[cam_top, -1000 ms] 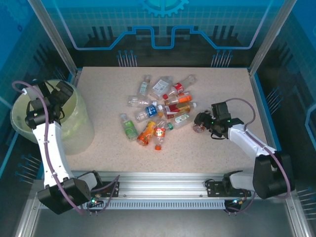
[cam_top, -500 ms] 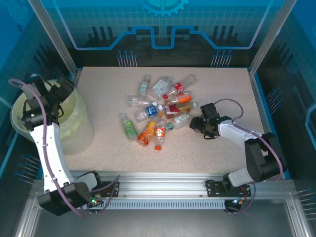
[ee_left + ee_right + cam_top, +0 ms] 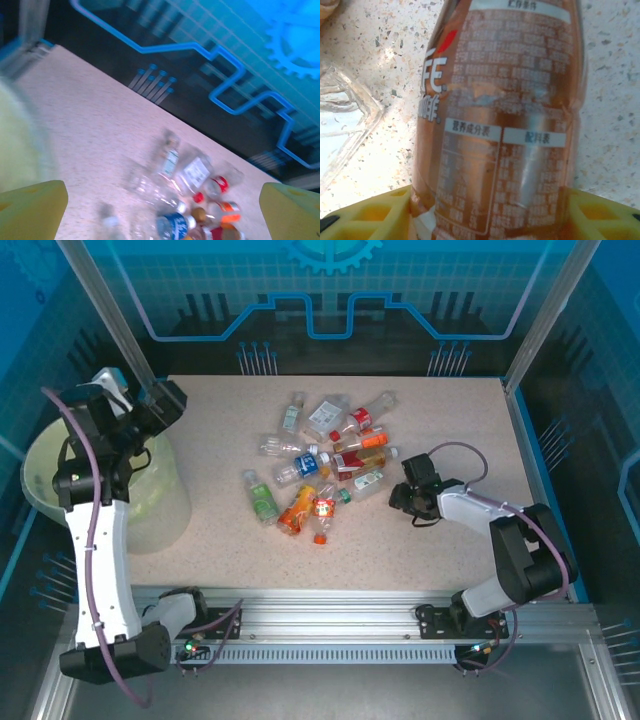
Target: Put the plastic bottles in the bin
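Several plastic bottles (image 3: 320, 465) with orange, red, green, blue and white labels lie in a pile at the table's middle; they also show blurred as the pile of bottles (image 3: 195, 200). The pale yellow-green bin (image 3: 165, 502) stands at the left edge. My left gripper (image 3: 162, 398) is raised above the bin's far rim and open, with nothing between it (image 3: 162, 207). My right gripper (image 3: 401, 497) lies low on the table just right of the pile. Its yellow fingers (image 3: 375, 215) press both sides of a brown-labelled bottle (image 3: 505, 125).
A clear bottle (image 3: 342, 112) lies right next to the held one on its left. Metal frame posts (image 3: 540, 320) and blue walls ring the speckled table (image 3: 470, 430). Bare table lies in front of the pile and to its right.
The right gripper lowered beside the pile and closed on the brown-labelled bottle. The left arm lifted and swung from over the bin toward the table.
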Tool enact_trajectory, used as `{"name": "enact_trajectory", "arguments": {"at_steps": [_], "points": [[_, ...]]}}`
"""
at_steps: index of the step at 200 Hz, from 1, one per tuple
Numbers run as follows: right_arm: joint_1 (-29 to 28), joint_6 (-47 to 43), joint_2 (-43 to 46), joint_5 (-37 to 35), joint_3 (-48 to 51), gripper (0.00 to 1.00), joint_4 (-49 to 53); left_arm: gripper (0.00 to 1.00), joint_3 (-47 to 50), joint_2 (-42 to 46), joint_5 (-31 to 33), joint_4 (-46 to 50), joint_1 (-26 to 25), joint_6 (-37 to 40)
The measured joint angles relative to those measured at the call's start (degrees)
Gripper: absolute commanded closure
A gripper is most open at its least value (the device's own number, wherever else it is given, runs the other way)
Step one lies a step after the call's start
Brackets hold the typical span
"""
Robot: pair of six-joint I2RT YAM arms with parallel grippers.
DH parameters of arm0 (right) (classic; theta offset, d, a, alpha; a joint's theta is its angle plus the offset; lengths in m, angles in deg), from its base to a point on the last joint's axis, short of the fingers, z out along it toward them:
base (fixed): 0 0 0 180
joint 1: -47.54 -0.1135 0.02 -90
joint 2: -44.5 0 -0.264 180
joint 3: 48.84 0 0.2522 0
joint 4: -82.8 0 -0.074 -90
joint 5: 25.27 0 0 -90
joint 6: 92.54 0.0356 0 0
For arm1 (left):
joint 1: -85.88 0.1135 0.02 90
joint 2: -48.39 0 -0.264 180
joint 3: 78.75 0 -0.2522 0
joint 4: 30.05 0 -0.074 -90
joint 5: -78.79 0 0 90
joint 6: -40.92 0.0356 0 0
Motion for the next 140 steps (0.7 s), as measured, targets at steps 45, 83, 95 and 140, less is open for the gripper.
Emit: {"name": "enact_trajectory", "arguments": {"at_steps": [45, 83, 95, 140], "points": [[-1.8, -2.3, 4.5, -2.0, 0.3, 0.58, 2.5, 0.01, 1.7, 0.0, -4.6, -6.4, -7.1, -2.6], [-2.5, -3.7, 9.6, -1.2, -0.5, 0.62, 3.6, 0.01, 3.5, -2.1, -6.7, -11.3, -13.0, -4.1], [-2.5, -4.1, 10.9, -0.2, -1.2, 0.64, 3.4, 0.01, 3.5, -3.1, -7.2, -12.6, -15.3, -4.1], [-2.8, -6.4, 19.1, 9.3, -1.8, 0.68, -4.2, 0.01, 3.9, -8.6, -9.4, -16.9, -25.7, -3.5]]}}
